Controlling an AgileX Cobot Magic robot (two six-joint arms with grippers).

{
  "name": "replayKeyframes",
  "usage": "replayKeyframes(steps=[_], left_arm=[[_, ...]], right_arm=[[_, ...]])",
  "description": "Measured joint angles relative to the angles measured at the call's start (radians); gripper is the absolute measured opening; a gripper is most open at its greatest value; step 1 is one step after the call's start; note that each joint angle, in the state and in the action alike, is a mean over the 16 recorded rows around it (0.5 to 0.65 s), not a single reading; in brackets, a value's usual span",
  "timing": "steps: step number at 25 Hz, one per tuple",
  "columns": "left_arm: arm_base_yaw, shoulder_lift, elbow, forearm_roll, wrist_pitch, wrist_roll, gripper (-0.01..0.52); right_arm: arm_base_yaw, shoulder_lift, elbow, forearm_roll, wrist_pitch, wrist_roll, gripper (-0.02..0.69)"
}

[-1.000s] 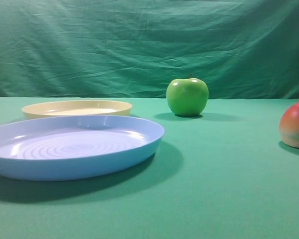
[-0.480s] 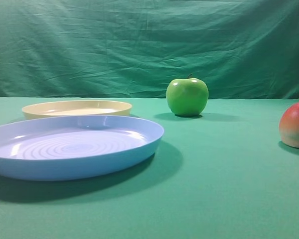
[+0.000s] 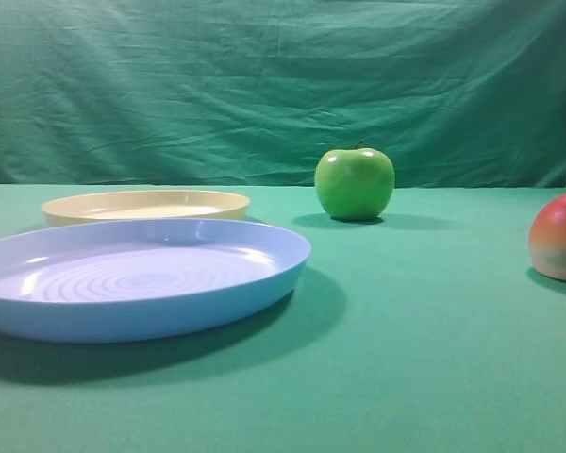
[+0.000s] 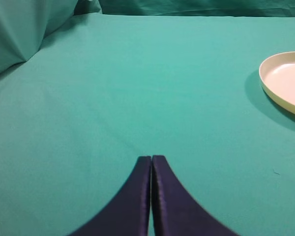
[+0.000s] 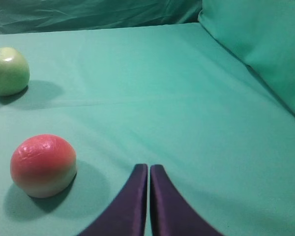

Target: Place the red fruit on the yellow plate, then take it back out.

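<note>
- Green cloth covers the table in the high view, and a creased green curtain hangs behind it. The blue plate sits nearest, with the yellow plate just behind it; they may touch, though this low angle hides that. The green apple stands further back, right of centre. The red fruit lies on the cloth at the right edge, partly cut off, well apart from both plates.
- Left wrist view: the left claw has its tips pressed together, holding nothing, over bare cloth. The yellow plate's rim shows ahead to its right.
- Right wrist view: the right claw is likewise closed and empty. The red fruit rests on the cloth near it, to the left, not touching. The green apple stands further off, far left.
</note>
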Motion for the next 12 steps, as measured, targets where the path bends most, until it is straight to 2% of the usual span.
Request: replayKeyframes(steps=[12], left_arm=[[0.0,0.0,0.0,0.0,0.0,0.0,0.0]], right_arm=[[0.0,0.0,0.0,0.0,-0.002,0.0,0.0]])
